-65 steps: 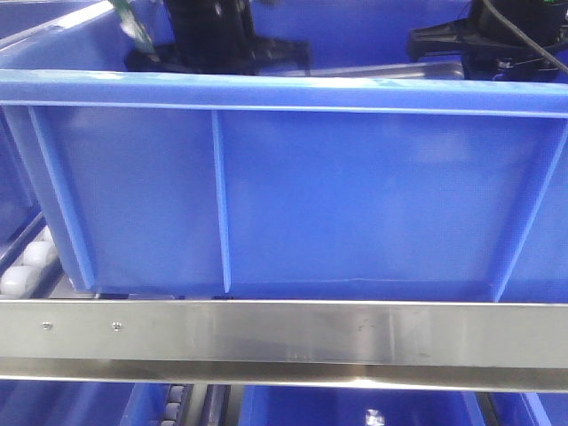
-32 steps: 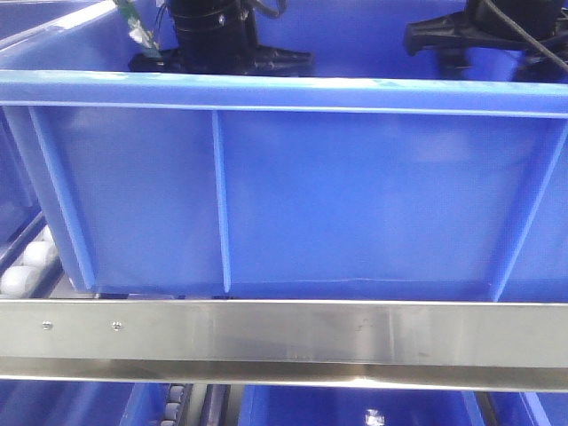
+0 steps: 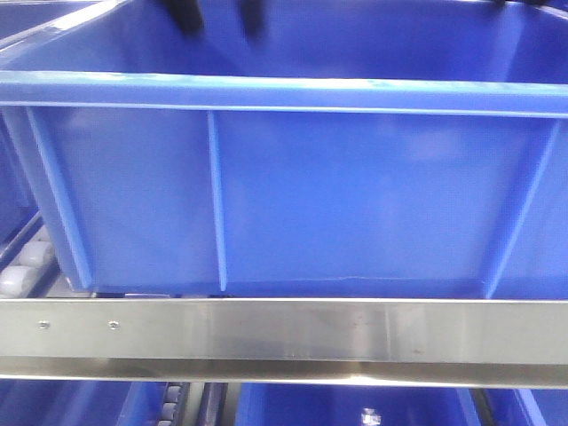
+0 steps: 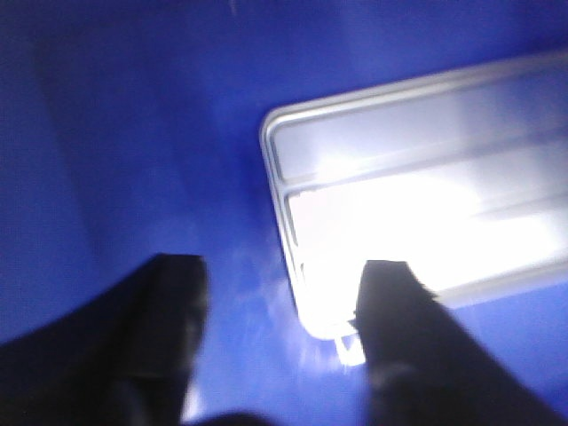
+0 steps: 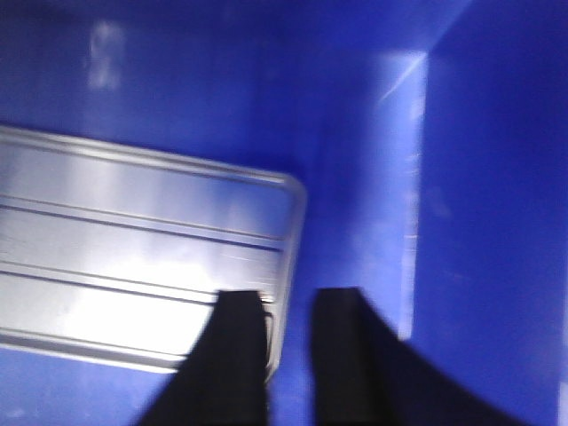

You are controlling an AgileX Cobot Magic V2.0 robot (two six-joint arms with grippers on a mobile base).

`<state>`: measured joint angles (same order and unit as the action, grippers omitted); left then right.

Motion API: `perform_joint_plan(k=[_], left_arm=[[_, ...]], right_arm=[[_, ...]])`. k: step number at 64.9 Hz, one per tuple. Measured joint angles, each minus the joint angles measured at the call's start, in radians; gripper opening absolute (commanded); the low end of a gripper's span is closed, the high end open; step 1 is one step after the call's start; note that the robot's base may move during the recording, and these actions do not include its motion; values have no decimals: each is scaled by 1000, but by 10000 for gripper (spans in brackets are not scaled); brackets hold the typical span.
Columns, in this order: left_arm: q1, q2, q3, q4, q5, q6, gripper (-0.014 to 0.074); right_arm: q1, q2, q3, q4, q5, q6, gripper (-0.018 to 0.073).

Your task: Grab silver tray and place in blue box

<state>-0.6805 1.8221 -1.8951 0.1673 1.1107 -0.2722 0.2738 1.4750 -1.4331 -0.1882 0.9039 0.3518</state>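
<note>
The silver tray [image 4: 426, 177] lies flat on the floor of the blue box [image 3: 284, 177], shiny, with two long ridges. It also shows in the right wrist view [image 5: 133, 231]. My left gripper [image 4: 282, 297] is open and empty, above the tray's left end, with one finger over the tray's corner. My right gripper [image 5: 291, 315] is open and empty, above the tray's right end, its fingers either side of the rim and clear of it. In the front view the box's near wall hides the tray, and only blurred dark fingertips [image 3: 182, 13] of the left gripper show at the top.
The box sits on a roller conveyor behind a steel rail [image 3: 284, 337]. White rollers [image 3: 22, 266] show at the left. More blue bins [image 3: 355, 408] stand below the rail. The box's right inner wall [image 5: 497, 177] is close to my right gripper.
Both arms have risen and nearly left the front view. The tray end seen above the rim one second ago has gone down out of sight.
</note>
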Motion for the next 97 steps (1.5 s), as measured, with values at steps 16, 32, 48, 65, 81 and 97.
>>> perform_joint_plan(k=[16,32,48,65,81,97], left_arm=[[-18,-175,205,39,-39,32,-109],[-18,-368,530,41,-204,32,-104],[-18,-670,816,41,-426,32,-104],[-18,-1020,1092,41,-587,32,-104],[-18,-1328,1240,41,-598,32,-104],[-18,-1470,1249,28,-607,32,-104]], right_arm=[[0,-136,149,-43,-30,-1,49],[0,-345,395,-47,-208,-17,49],[0,-642,590,-51,-340,-59,49],[0,-979,780,-52,-384,-62,49],[0,-1262,916,-55,-385,-62,49],[0,-1330,937,-55,-385,-62,49]])
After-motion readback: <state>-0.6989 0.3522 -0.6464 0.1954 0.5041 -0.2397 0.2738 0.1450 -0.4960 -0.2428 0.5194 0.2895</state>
